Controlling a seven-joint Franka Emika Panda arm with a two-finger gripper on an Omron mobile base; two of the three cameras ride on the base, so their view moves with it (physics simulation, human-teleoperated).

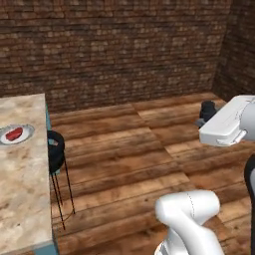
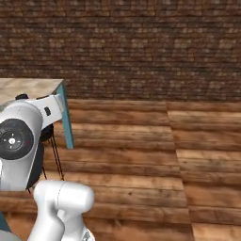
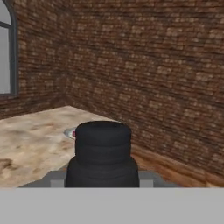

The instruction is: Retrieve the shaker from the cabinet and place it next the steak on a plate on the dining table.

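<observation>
In the hand view the black ribbed shaker (image 3: 103, 151) stands upright between my fingers, with my gripper (image 3: 103, 178) shut on it. Behind it lies the beige marbled dining table (image 3: 30, 140), where a sliver of the plate (image 3: 69, 132) peeks out beside the shaker. In the left base view the grey-white plate (image 1: 26, 131) holds the red steak (image 1: 14, 133) on the dining table (image 1: 22, 189) at the far left. My gripper (image 1: 204, 118) hangs over the wooden floor far to the right of it, carrying the dark shaker (image 1: 208, 109). The cabinet is out of view.
A black stool (image 1: 55, 145) on thin legs stands against the table's right edge. The table corner (image 2: 33, 87) with a teal leg (image 2: 67, 123) shows in the right base view. Brick walls close the room behind. An arched window (image 3: 4, 52) is at the hand view's left.
</observation>
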